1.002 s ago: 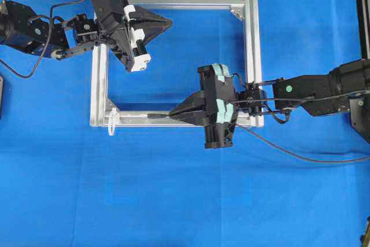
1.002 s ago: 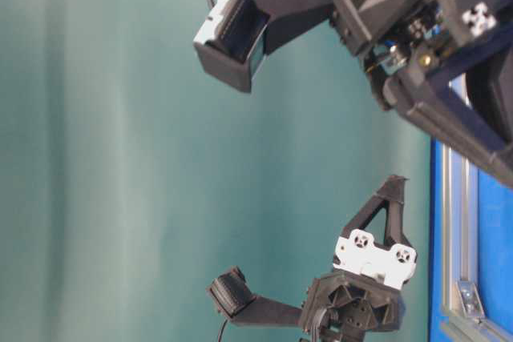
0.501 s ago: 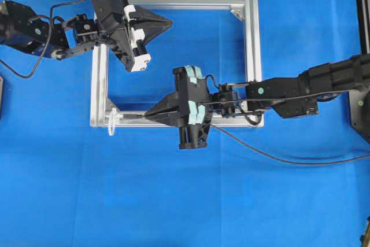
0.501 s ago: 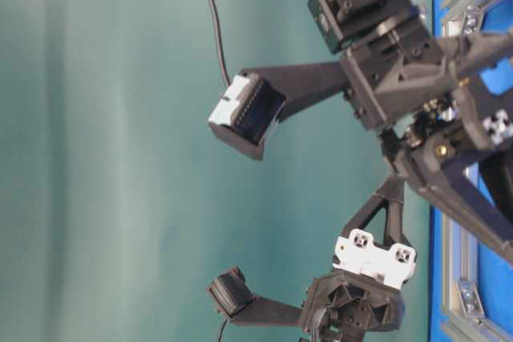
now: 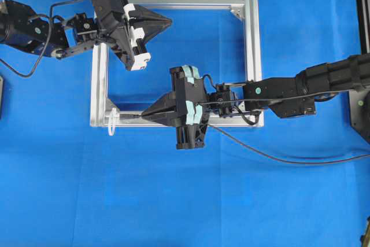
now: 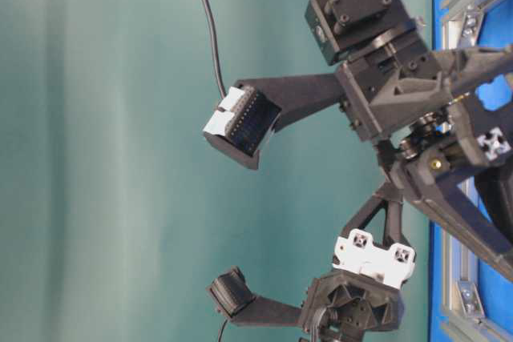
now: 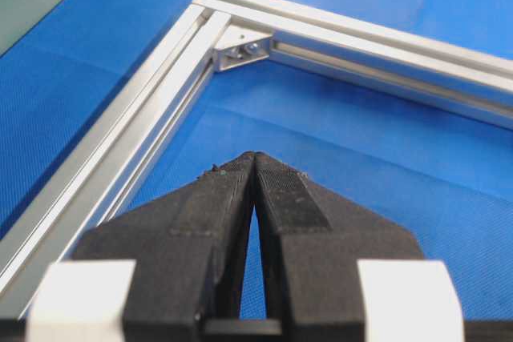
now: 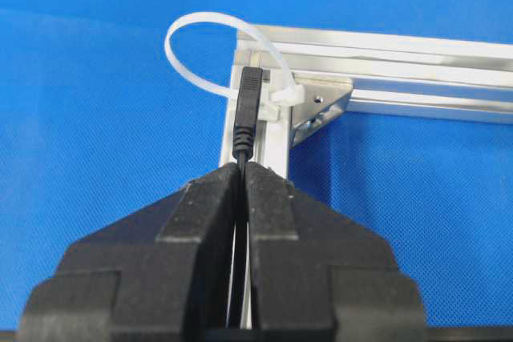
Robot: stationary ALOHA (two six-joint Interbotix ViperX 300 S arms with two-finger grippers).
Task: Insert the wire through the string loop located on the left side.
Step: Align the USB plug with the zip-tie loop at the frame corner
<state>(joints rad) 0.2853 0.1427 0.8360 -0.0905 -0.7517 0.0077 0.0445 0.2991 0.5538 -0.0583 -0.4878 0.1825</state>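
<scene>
Between the right fingers (image 8: 240,178), pinched tight, the wire (image 8: 247,114) vanishes, plug nearing the string loop (image 8: 210,50); left fingers (image 7: 254,162) closed empty

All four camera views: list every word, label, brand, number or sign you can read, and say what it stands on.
None: no readable text in any view.
The right hand, shut on the wire near the string loop, carries no lettering.
The left hand and the aluminium frame are unmarked.
Green dots on the arm links are plain marks, not signs.
</scene>
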